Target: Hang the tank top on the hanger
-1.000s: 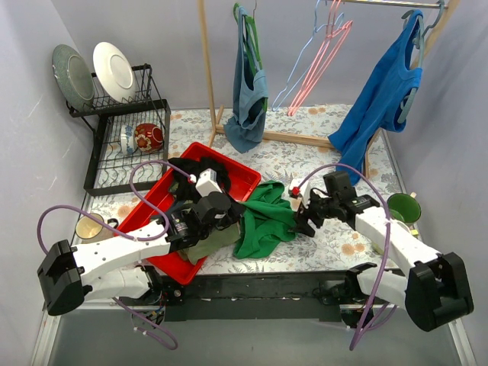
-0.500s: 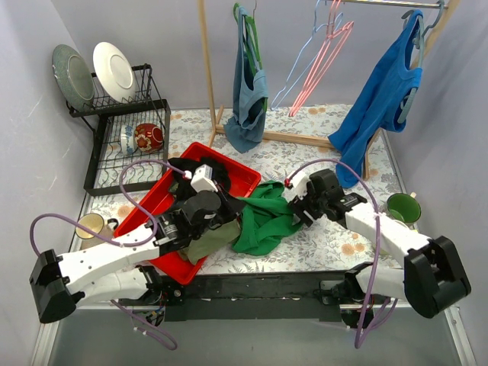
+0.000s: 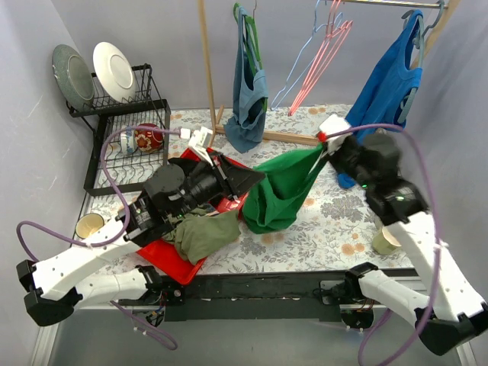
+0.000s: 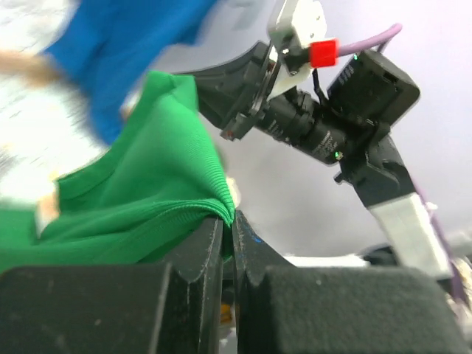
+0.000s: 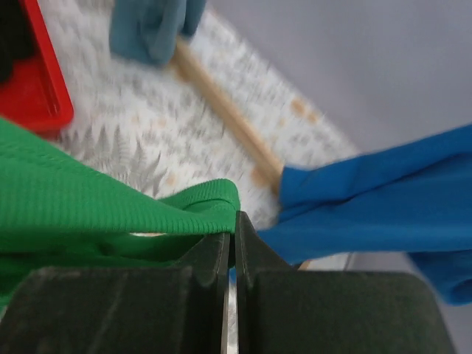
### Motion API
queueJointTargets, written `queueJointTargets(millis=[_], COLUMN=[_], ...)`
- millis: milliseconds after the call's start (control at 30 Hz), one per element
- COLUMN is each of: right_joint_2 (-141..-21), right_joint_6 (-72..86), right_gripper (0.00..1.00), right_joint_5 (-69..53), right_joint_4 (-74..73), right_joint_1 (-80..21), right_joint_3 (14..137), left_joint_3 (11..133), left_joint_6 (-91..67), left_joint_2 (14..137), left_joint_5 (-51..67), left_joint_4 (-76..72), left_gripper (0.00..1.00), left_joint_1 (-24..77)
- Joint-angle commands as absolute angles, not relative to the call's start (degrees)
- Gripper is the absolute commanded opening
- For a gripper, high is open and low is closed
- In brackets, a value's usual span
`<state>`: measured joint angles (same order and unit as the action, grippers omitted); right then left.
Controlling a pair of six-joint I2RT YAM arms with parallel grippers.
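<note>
The emerald-green tank top (image 3: 282, 191) hangs in the air over the table, stretched between both grippers. My left gripper (image 3: 258, 177) is shut on its left edge; in the left wrist view the ribbed hem (image 4: 140, 199) is pinched at the left gripper's (image 4: 227, 221) tips. My right gripper (image 3: 325, 150) is shut on a strap at the upper right; the right wrist view shows the strap (image 5: 199, 199) folded over the right gripper's (image 5: 232, 221) tips. The light-blue hanger (image 3: 300, 72) hangs on the rail behind, beside a pink hanger (image 3: 326, 61), apart from both grippers.
A red tray (image 3: 164, 259) holds an olive garment (image 3: 202, 232) under my left arm. A royal blue top (image 3: 381, 99) and a grey-blue garment (image 3: 248, 99) hang on the wooden rack (image 3: 207, 61). A dish rack (image 3: 122, 145) stands back left. Cups (image 3: 89, 225) (image 3: 385, 240) sit near both sides.
My right gripper shut on the tank top's strap. Both arms then rose and moved back, lifting the tank top off the table and spreading it between them.
</note>
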<state>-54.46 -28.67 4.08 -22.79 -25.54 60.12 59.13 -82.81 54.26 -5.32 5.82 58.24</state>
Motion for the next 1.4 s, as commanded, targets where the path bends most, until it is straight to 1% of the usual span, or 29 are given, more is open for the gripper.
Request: queueJointTargets(millis=[0, 67, 100, 200, 300, 367, 500, 533, 700, 833, 867, 900, 1033, 1067, 1100, 1133, 1167, 1200, 1233, 1267, 1300, 1333, 1367], right_joint_2=[-50.2, -50.0, -50.7, -52.0, -52.2, -51.9, -49.0, -48.3, -45.5, -45.9, -46.1, -47.1, -51.1, -52.1, -53.9, -54.7, -55.5, -56.7, -56.9, -57.0, -56.3, -55.8, -55.2], right_joint_6=[-30.4, -30.2, -30.2, -29.5, -29.3, -29.9, -30.7, -30.8, -30.2, -30.2, -30.4, -31.1, -31.6, -31.6, -31.7, -31.8, -32.0, -32.1, -32.2, -32.2, -32.2, -32.0, -31.9], right_gripper=[0.01, 0.01, 0.01, 0.01, 0.01, 0.01, 0.01, 0.01, 0.01, 0.01, 0.01, 0.01, 0.04, 0.04, 0.06, 0.08, 0.13, 0.30, 0.39, 0.49, 0.62, 0.67, 0.70], right_joint_5=[-5.1, -8.6, -9.6, -12.8, -12.9, -11.9, -10.1, -9.9, -8.6, -13.9, -16.8, -18.3, -22.7, -23.7, -24.1, -24.3, -24.6, -24.2, -23.6, -22.3, -21.5, -21.1, -20.5], right_joint_4=[-28.5, -31.3, -32.9, -36.4, -36.6, -36.0, -33.3, -32.7, -28.0, -25.9, -25.2, -25.2, -24.4, -24.3, -24.3, -24.7, -25.2, -26.8, -27.3, -27.3, -27.5, -27.5, -27.4], right_joint_1=[-21.2, -18.8, -17.1, -13.7, -12.9, -13.0, -13.0, -13.0, -13.0, -13.0, -13.0, -13.0, -12.9, -12.9, -13.0, -12.9, -13.0, -12.9, -13.0, -12.9, -12.8, -12.6, -12.0], right_joint_3=[80.7, 86.6, 92.6, 100.3, 100.1, 96.1, 84.7, 81.8, 63.4, 52.0, 50.0, 46.4, 40.5, 39.7, 39.3, 39.3, 39.7, 40.3, 41.6, 42.0, 42.4, 42.9, 44.0], left_joint_3=[71.7, 77.6, 79.3, 84.6, 85.4, 83.5, 74.0, 69.2, 54.5, 43.9, 40.5, 38.6, 33.2, 32.5, 32.2, 32.2, 32.3, 33.4, 34.2, 35.0, 36.1, 38.0, 39.0], left_joint_6=[-75.5, -74.9, -75.0, -75.3, -74.6, -73.7, -72.8, -73.2, -77.6, -81.8, -83.7, -84.6, -88.9, -89.2, -89.5, -89.5, -89.3, -89.0, -87.6, -86.8, -85.7, -82.9, -81.4], left_joint_2=[57.5, 59.3, 60.9, 63.3, 63.4, 61.6, 57.6, 56.9, 54.7, 56.4, 56.9, 57.6, 63.3, 64.5, 65.4, 66.8, 67.1, 67.3, 67.3, 66.9, 66.4, 65.8, 64.1], left_joint_5=[10.3, 15.7, 17.1, 21.4, 20.6, 18.6, 10.9, 8.4, 2.7, -1.4, -2.1, -2.4, -1.8, -1.4, -0.5, -0.4, -0.3, -0.3, -0.7, -0.9, -1.1, -1.3, -1.0], left_joint_4=[1.3, 0.3, 0.4, -3.0, -3.8, -3.6, -4.1, -4.7, -7.6, -10.4, -11.3, -11.9, -15.8, -16.3, -16.7, -16.9, -16.6, -16.1, -14.3, -13.0, -11.7, -9.1, -8.0], left_gripper=[0.00, 0.00, 0.00, 0.00, 0.00, 0.00, 0.00, 0.00, 0.00, 0.00, 0.00, 0.00, 0.00, 0.02, 0.09, 0.13, 0.16, 0.22, 0.35, 0.46, 0.55, 0.70, 0.76], left_joint_1=[57.9, 58.0, 58.0, 58.0, 58.0, 58.0, 58.1, 58.0, 58.0, 57.9, 57.9, 57.9, 57.9, 57.9, 57.9, 57.9, 57.8, 57.8, 57.8, 57.8, 57.7, 57.7, 57.7])
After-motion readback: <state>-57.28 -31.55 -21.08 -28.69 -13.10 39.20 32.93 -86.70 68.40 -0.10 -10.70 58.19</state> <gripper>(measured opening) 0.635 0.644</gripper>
